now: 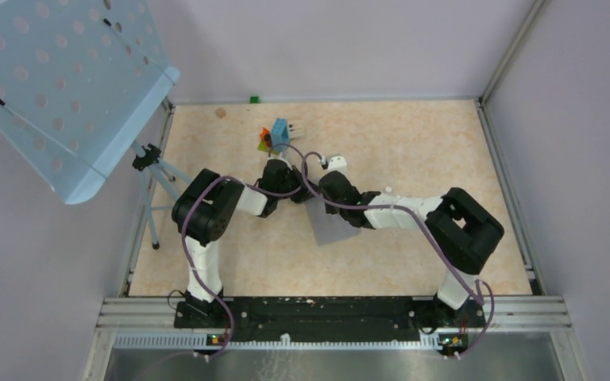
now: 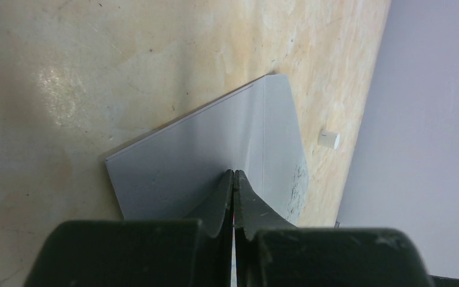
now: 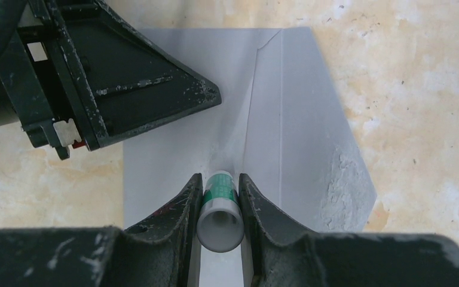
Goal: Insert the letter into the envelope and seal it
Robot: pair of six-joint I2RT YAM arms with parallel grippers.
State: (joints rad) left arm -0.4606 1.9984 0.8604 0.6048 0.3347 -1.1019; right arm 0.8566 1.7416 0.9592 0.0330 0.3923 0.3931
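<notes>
The grey envelope (image 3: 173,137) lies flat on the tan floor, its flap (image 3: 311,137) open with a rough glue smear along the edge. It also shows in the top view (image 1: 335,228) and the left wrist view (image 2: 185,155). My left gripper (image 2: 233,174) is shut, with its tips pressed onto the envelope beside the flap fold; it also appears in the right wrist view (image 3: 214,94). My right gripper (image 3: 220,179) is shut on the white, green-labelled glue stick (image 3: 220,206), whose tip touches the envelope near the fold. The letter is not visible.
A small white cap (image 2: 329,139) lies on the floor past the envelope. A blue-orange-green block cluster (image 1: 276,136) sits behind the grippers. A blue perforated music stand (image 1: 63,87) on a tripod (image 1: 155,171) stands at the left. Metal rails and grey walls border the floor.
</notes>
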